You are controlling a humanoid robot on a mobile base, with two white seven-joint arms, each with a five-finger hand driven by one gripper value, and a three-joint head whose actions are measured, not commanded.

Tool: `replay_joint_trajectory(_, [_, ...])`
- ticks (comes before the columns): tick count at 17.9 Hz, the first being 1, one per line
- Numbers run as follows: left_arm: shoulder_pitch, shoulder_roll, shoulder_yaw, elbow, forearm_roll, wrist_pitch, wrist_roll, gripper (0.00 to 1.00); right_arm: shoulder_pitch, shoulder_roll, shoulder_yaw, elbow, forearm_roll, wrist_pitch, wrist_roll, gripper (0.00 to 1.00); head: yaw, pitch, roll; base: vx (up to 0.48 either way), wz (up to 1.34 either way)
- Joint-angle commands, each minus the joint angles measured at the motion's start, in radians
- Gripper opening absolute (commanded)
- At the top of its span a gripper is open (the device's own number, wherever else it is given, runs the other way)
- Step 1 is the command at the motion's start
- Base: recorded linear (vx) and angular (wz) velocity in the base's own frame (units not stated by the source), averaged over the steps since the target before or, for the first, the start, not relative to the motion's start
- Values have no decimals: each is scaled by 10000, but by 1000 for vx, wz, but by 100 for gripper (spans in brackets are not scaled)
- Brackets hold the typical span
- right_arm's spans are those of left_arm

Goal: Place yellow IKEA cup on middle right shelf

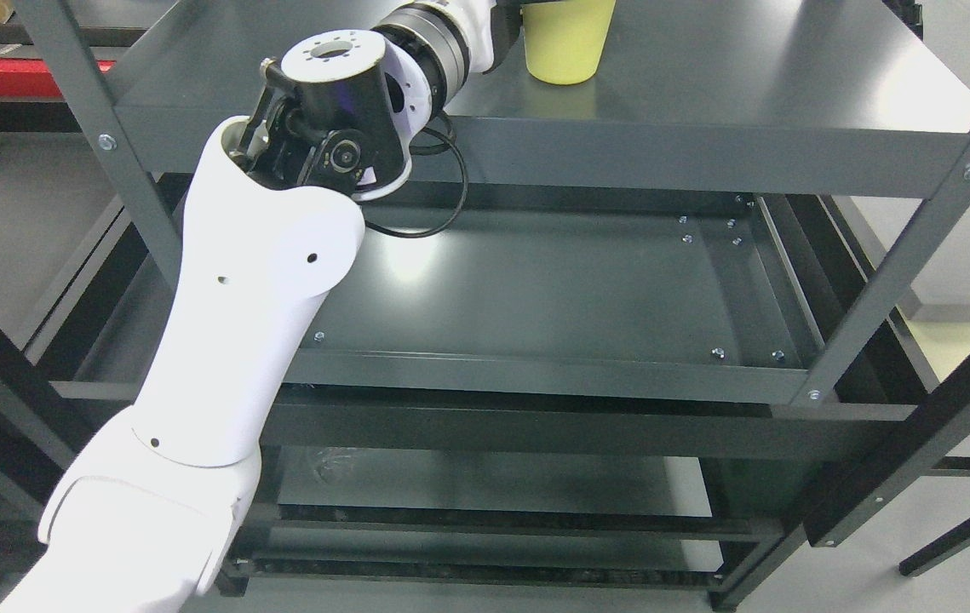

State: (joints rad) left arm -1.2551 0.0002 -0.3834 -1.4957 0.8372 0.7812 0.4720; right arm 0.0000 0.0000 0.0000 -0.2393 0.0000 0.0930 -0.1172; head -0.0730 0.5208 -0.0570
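Head view of a dark grey metal shelving unit seen from above. The left arm, white-shelled with a black elbow joint and a loose black cable, enters from the lower left and reaches up and over the uppermost visible shelf. Its wrist runs out at the top edge of the picture just left of the yellow cup, so the hand itself is out of frame; whether it is grasping the cup, clenched or released cannot be told. The cup stands upright on this shelf, at its middle near the front edge, with its base resting on the surface and its rim cut off by the picture's top edge. No brand mark or writing can be read on the cup or on the shelving. Below, a lower shelf with bolt heads along its right side is visible, and further tiers beneath it. The right arm is not seen.
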Motion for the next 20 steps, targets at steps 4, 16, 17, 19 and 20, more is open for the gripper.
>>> replay_joint_trajectory(4, [-89, 172, 1607, -705, -27, -847, -1248, 99, 138, -175, 169, 0, -245, 6, 6, 99, 0, 0, 0, 0, 0])
replay_joint_trajectory(16, [-151, 172, 2254, -1073, 95, -574, -8150, 99, 138, -175, 169, 0, -245, 6, 6, 99, 0, 0, 0, 0, 0])
replay_joint_trajectory(17, [-105, 172, 2193, -1119, 126, -313, -8566, 99, 138, -175, 169, 0, -245, 6, 6, 99, 0, 0, 0, 0, 0])
replay_joint_trajectory(19, [17, 172, 1903, -1257, 218, 422, -9029, 99, 138, -175, 169, 0, -245, 6, 6, 99, 0, 0, 0, 0, 0])
replay_joint_trajectory(20, [139, 172, 1825, -1379, 416, 836, -9365, 99, 138, -175, 169, 0, -245, 6, 6, 99, 0, 0, 0, 0, 0])
